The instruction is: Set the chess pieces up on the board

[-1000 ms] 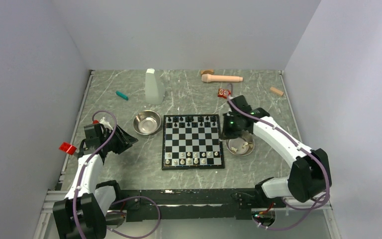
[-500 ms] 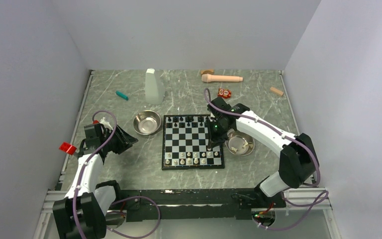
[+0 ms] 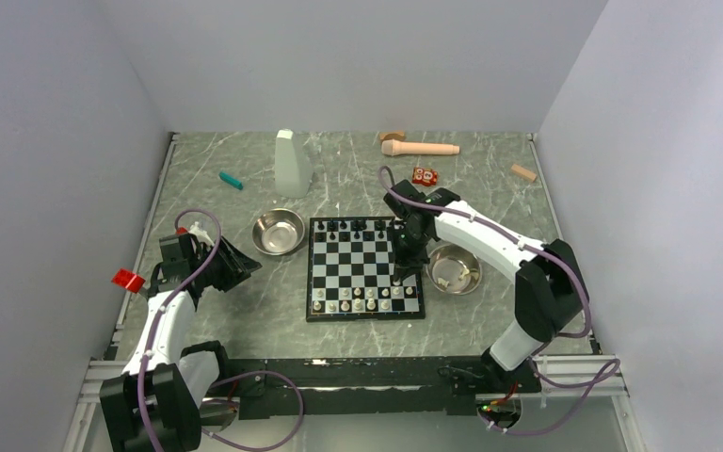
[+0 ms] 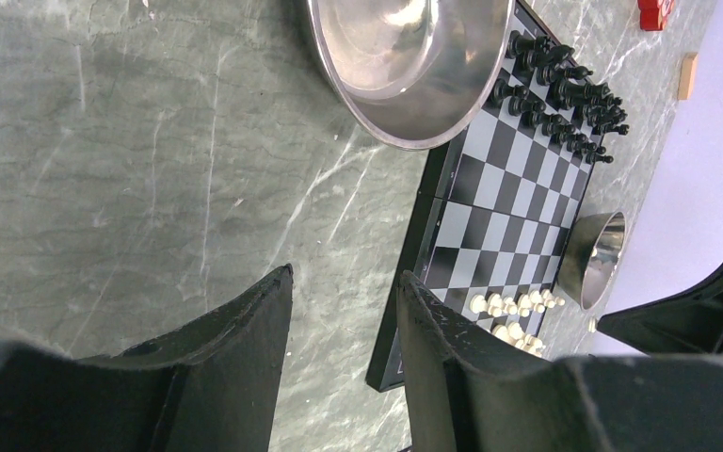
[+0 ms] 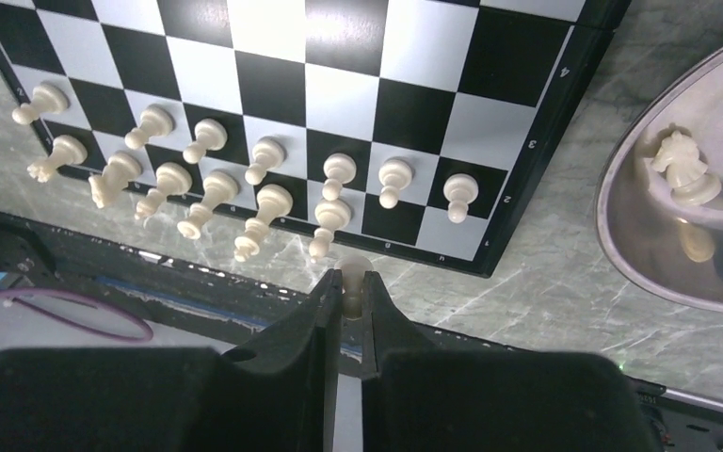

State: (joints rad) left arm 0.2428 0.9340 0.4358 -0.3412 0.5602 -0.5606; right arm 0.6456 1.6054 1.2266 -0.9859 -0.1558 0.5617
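My right claw (image 5: 353,285) is pinching a tiny cream chess piece (image 5: 355,270) by the near right edge of the small black-and-white checkered chessboard (image 5: 339,99). Only its wide base shows below the grip, so I cannot tell its kind. Cream pieces (image 5: 207,184) crowd the board's two near rows, black pieces (image 3: 361,226) its far edge. Right of the board, a shiny round steel bowl (image 5: 640,254), cut off by the frame, holds a cream knight (image 5: 682,168). My left claw (image 4: 344,287) hangs spread and empty over the grey marbled worktop (image 4: 132,151), left of the board.

Black-and-white checkered board (image 3: 365,266), cream pieces (image 5: 273,201), black pieces (image 4: 565,94), grey-green veined table (image 3: 245,306).
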